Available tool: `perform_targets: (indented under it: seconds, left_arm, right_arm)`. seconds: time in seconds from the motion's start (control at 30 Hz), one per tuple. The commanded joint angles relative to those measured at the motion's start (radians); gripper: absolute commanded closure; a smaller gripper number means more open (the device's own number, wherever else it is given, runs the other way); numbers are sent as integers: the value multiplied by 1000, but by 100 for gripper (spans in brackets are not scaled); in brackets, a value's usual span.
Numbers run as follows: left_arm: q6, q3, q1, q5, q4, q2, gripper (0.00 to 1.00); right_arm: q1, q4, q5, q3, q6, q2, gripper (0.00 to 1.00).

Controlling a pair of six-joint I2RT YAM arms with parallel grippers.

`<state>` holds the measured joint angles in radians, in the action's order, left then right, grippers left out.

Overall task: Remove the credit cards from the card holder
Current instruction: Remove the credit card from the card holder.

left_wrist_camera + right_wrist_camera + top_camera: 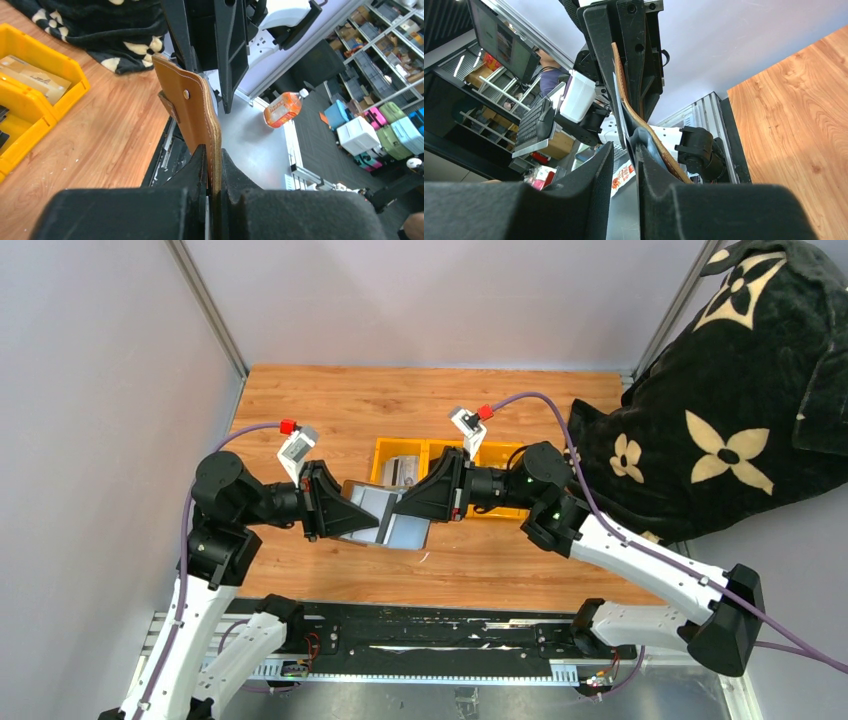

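Note:
The card holder (408, 534) hangs open above the table between my two arms, brown outside and silvery-grey inside. My left gripper (372, 523) is shut on its left part. In the left wrist view the brown stitched edge (192, 107) is pinched between the jaws of the left gripper (212, 155). My right gripper (624, 142) is open, with a clear gap between its fingers. The brown holder (624, 95) runs along the outside of its right finger. A thin grey edge shows at the fingertips; I cannot tell whether it is a credit card.
A yellow three-compartment bin (385, 452) sits on the wooden table just behind the grippers. One compartment holds a tan card (30, 77). A black blanket with cream flowers (730, 390) covers the table's right side. Grey walls close the left and the back.

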<state>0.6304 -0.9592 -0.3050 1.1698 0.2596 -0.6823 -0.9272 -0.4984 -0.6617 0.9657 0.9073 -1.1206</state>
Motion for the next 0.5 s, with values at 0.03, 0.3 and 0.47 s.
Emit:
perform_targets:
  seconds: [0.03, 0.3, 0.47]
  left_arm:
    - [30, -35, -8, -30, -56, 9, 98]
    - [64, -57, -7, -59, -84, -2, 98]
    - [80, -71, -8, -92, -90, -11, 94]
  right_arm:
    - [-19, -67, -4, 2, 14, -40, 73]
    - [-19, -117, -39, -26, 33, -36, 92]
    - [-17, -108, -42, -33, 23, -10, 100]
